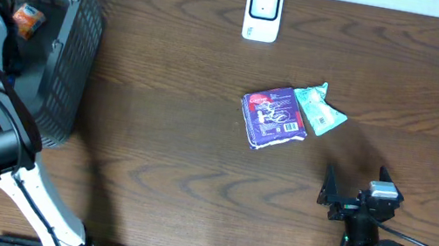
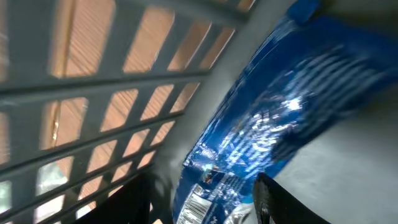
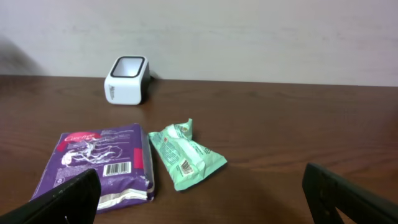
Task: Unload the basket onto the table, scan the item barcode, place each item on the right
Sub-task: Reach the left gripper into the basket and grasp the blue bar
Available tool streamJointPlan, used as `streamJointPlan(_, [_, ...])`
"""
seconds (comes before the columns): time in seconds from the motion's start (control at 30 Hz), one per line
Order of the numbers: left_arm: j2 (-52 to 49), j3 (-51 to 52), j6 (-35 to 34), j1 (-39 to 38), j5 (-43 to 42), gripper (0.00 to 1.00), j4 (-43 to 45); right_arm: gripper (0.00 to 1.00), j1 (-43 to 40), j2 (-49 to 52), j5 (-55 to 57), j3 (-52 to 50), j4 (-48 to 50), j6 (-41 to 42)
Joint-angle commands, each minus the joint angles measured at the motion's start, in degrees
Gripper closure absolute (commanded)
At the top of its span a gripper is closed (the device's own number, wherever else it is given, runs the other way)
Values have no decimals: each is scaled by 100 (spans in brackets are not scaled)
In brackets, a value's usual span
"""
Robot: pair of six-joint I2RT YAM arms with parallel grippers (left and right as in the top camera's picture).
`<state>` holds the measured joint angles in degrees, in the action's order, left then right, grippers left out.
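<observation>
Blue packet [image 2: 267, 118], between left tool [image 2: 208, 205] fingers [image 2: 277, 199]

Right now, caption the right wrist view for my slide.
Open right tool faces a purple packet and green packet before the white scanner.

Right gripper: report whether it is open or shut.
Open. The right gripper shows both fingers wide apart at the frame's edges, nothing held between them.
</observation>
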<state>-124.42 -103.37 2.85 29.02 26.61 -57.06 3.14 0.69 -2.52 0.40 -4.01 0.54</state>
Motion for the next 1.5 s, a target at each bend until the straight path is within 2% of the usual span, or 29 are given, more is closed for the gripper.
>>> streamJointPlan(0.0, [-57, 120, 181, 177, -675, 47, 37, 1, 28, -24, 50, -9, -24, -83])
streamJointPlan(0.07, [-57, 127, 450, 240, -1279, 47, 83, 1, 28, -24, 50, -9, -24, -83])
streamJointPlan(0.17, [-59, 127, 560, 258, -1563, 47, 127, 1, 28, -24, 50, -9, -24, -83])
streamJointPlan(0.43, [-66, 129, 717, 254, -1687, 47, 232, 1, 28, -24, 50, -9, -26, -83])
streamJointPlan(0.97, [-68, 887, 960, 315, -1502, 47, 1187, 1, 28, -24, 50, -9, -24, -83])
streamJointPlan(1.03, [-68, 894, 960, 319, -1502, 52, 1226, 1, 28, -24, 50, -9, -24, -83])
streamJointPlan(1.27, [-66, 894, 955, 317, -1504, 92, 1187, 1, 28, -24, 50, -9, -24, -83])
streamJointPlan(1.47, [13, 892, 839, 304, -1908, 93, 1086, 1, 28, -24, 50, -9, -24, -83])
